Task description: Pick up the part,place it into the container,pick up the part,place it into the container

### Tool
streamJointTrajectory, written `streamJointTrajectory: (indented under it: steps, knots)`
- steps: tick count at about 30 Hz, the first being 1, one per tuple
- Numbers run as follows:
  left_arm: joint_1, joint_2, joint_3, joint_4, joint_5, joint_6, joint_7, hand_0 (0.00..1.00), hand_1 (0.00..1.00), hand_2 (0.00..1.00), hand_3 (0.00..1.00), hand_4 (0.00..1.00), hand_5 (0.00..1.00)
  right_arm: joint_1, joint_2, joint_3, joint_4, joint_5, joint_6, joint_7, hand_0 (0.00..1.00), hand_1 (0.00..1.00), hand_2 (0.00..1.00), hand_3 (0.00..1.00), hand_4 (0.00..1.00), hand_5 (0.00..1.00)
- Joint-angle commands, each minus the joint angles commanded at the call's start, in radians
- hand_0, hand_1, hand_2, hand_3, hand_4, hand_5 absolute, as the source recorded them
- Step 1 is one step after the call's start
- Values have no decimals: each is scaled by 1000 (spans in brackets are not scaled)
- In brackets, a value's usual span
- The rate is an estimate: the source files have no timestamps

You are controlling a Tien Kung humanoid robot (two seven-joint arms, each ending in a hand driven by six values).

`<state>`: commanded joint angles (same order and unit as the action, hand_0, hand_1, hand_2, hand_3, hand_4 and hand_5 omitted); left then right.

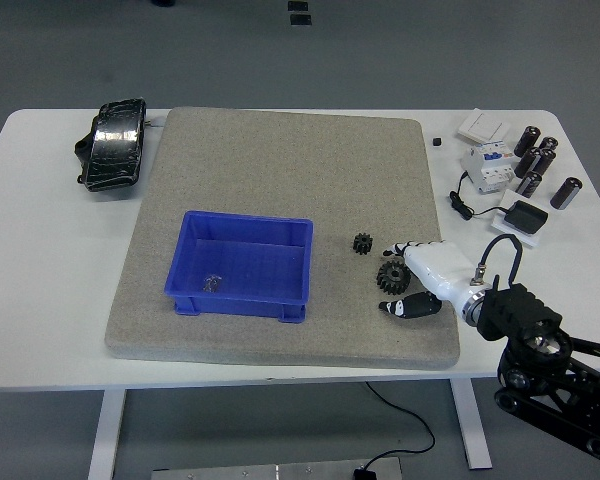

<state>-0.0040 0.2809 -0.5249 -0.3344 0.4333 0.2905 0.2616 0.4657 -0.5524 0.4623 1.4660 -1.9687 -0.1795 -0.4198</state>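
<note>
Right of centre, two black gears: the larger gear (391, 273) between the right hand's open fingers, the smaller gear (361, 243) free just upper left. One blue container (242, 293) sits centre-left on the grey mat (290, 150).

A bright blue container (242, 264) sits on a speckled grey mat (290, 170); two black gears (361, 243) beside a white robot hand (420, 278); white tabletop (40, 250).

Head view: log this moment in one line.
right hand: closing around large gear on mat | small gear: on mat | bin: one small part inside
</note>
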Motion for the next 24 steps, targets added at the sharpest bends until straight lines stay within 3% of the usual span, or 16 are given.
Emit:
streamJointTrajectory:
  steps: [2, 3, 8, 9, 14, 15, 24]
  knots:
    - [0, 0, 1, 0, -1, 0, 0, 676, 668, 593, 563, 532, 392, 1, 1, -2, -2, 3, -3, 2, 521, 601, 674, 745, 662, 288]
    - [0, 0, 0, 0, -1, 0, 0, 676, 668, 594, 563, 532, 392, 2, 2, -4, -3, 4, -5, 3, 476, 526, 619, 705, 574, 240]
    - [-1, 1, 2, 1, -3, -1, -3, 676, 668, 594, 563, 532, 392, 1, 4, -12, -13, 9, -13, 7, 476, 526, 619, 705, 574, 240]
    - [0, 1, 2, 0, -3, -1, -3, 676, 668, 594, 564, 530, 395, 0, 3, -14, -15, 9, -16, 8, 447, 523, 574, 693, 479, 121]
    - [0, 1, 2, 0, -5, 0, -4, 676, 668, 594, 564, 530, 395, -1, 3, -17, -17, 9, -33, 12, 447, 523, 574, 693, 479, 121]
    - [0, 1, 2, 0, -5, 0, -4, 676, 668, 595, 564, 529, 396, 0, 3, -18, -17, 10, -37, 13, 466, 542, 527, 690, 420, 2]
    - [1, 1, 0, 0, -4, 1, -3, 676, 668, 595, 565, 527, 394, 6, -10, 17, 27, 11, -80, 25, 465, 545, 489, 685, 428, 2]
